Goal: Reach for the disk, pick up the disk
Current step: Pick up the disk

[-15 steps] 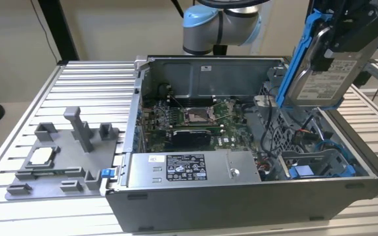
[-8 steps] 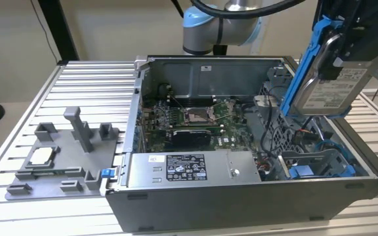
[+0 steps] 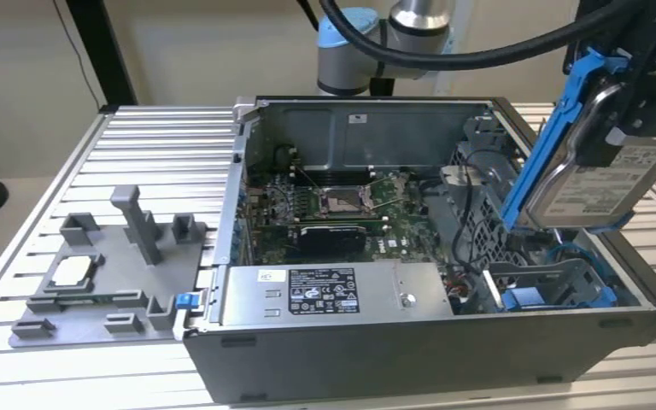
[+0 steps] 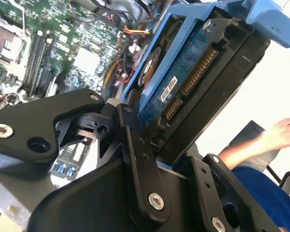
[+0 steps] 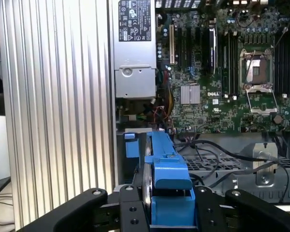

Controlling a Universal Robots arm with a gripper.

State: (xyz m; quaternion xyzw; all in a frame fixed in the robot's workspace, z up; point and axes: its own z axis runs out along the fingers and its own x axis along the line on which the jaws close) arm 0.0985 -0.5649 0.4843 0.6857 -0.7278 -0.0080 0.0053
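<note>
Since the disk [image 3: 601,184] hangs clear of the case [image 3: 419,342], up over its corner on the exterior view's right, no gap remains between it and the pincer [image 3: 630,128]: the fingers are clamped on its two flat faces at the upper end. Its long axis runs steeply up and down, tilted a little, with the blue frame [image 3: 550,137] along the edge toward the exterior view's left. Below it sits the blue-railed bay [image 3: 550,295]; the motherboard [image 3: 340,209] lies farther in, and the bench [image 3: 157,145] spreads beyond.
</note>
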